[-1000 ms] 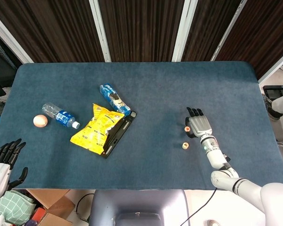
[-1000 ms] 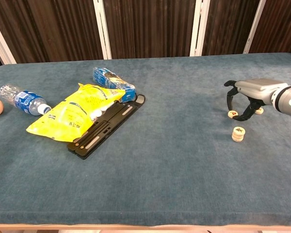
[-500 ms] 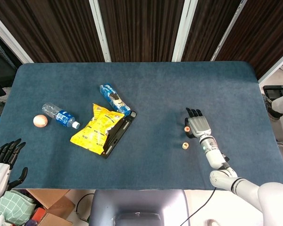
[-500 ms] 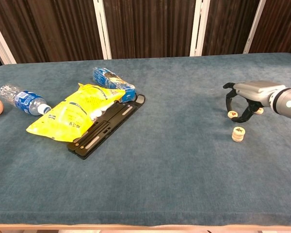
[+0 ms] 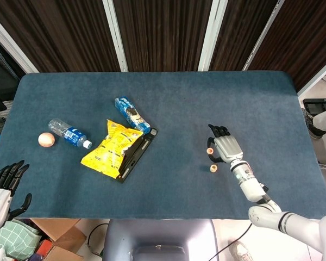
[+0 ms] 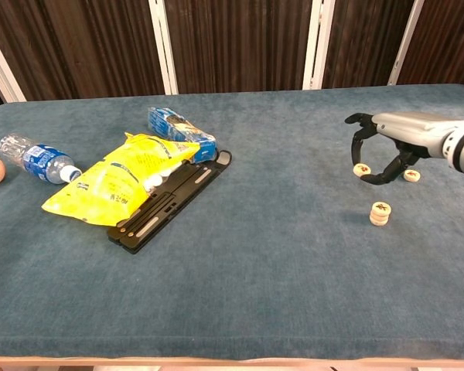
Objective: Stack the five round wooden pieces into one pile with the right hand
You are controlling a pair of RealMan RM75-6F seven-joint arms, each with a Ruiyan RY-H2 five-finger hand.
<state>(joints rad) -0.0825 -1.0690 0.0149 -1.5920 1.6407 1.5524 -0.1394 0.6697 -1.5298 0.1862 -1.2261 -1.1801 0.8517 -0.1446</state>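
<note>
Bright, even overhead light — soft shadows only (no glare), both views sharp, slight bending at edges.

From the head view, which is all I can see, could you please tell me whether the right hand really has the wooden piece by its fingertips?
Observer: Yes. From the side, the right hand pinches that round wooden piece between its fingertips.
Operator: Thank you. Is the disc nearer to me a single piece?
Observer: No. In the chest view it is a short pile, more than one piece high.
Operator: Is anything hidden beneath the hand?
Observer: Yes. One loose piece lies on the table under the palm side of the hand, apart from the pile.
</note>
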